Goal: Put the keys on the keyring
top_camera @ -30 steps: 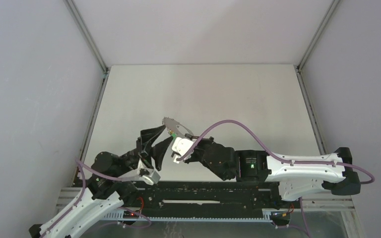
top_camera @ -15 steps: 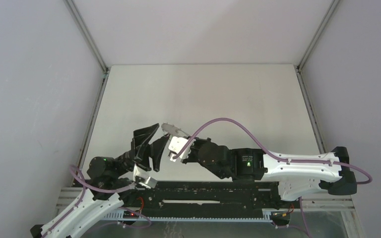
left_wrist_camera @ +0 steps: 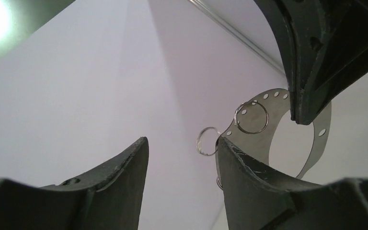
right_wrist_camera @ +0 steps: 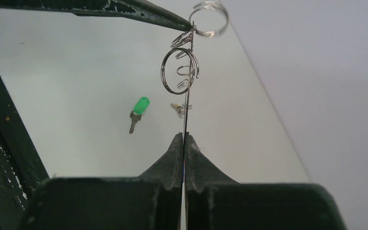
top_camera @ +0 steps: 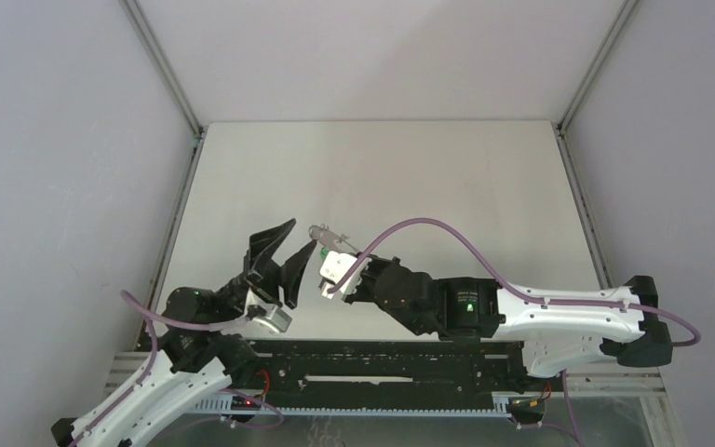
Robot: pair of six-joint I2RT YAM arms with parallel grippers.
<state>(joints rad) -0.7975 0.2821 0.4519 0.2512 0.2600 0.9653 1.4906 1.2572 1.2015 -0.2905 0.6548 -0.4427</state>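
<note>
right gripper (right_wrist_camera: 184, 139) clamps keyring (left_wrist_camera: 256, 141) — green key (right_wrist_camera: 139, 109) lies (on table (right_wrist_camera: 76, 96)).

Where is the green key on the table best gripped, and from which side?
The green key lies flat on the table, so come straight down from above and pinch its plastic head across the width. The thin metal blade probably offers too little to grip.
</note>
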